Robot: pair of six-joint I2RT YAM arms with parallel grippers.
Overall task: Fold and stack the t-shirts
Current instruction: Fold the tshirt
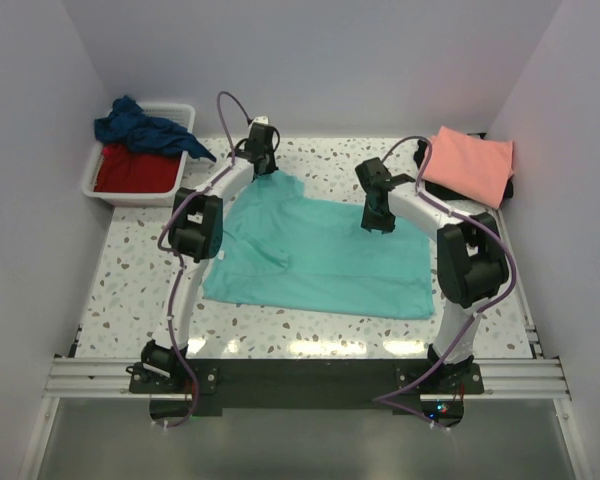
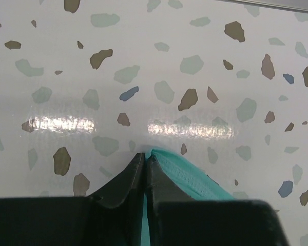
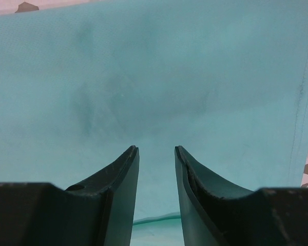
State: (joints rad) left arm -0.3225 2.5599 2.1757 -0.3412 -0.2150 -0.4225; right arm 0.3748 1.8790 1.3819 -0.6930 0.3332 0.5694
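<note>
Pinching a corner of the turquoise t-shirt (image 1: 320,262) with the left gripper (image 2: 145,158), jaws pressed together on it, likely for folding (right gripper (image 3: 156,151) hovering over the shirt, jaws spread, empty).

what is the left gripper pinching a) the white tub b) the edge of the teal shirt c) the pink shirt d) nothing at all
b: in the left wrist view the left gripper is shut with the edge of the teal t-shirt pinched between its jaws.

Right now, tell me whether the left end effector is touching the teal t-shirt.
Touching. The left wrist view shows the left end effector closed on the teal t-shirt, with the cloth's edge pinched between the jaws and no gap visible.
</note>
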